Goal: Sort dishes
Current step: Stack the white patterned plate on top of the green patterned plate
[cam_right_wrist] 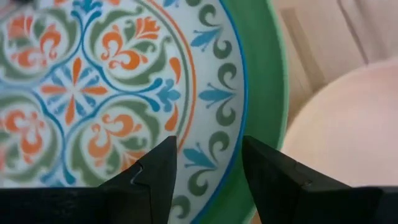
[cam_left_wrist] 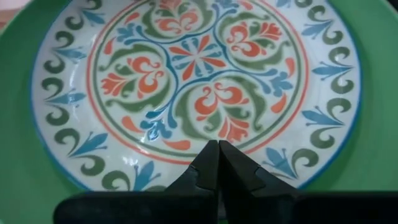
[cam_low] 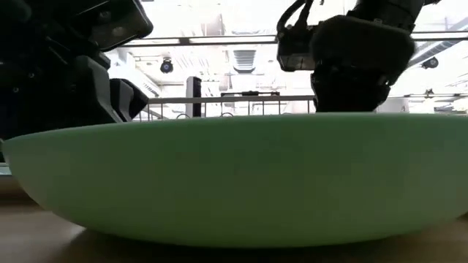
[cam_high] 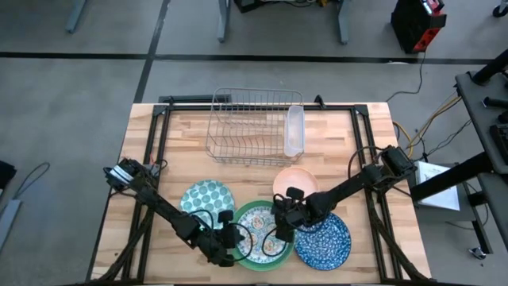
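Wire rack (cam_high: 252, 125) at the table's back holds no dishes — sorting has barely begun. Green plate (cam_high: 248, 213) at the front edge carries the floral plate (cam_high: 266, 234); dotted plate (cam_high: 207, 196), blue speckled plate (cam_high: 327, 241) and peach bowl (cam_high: 296, 180) lie just beside it. Left gripper (cam_left_wrist: 217, 163) is clenched empty over the floral plate's rim; right gripper (cam_right_wrist: 208, 163) is spread above its opposite edge — likely the first lift.
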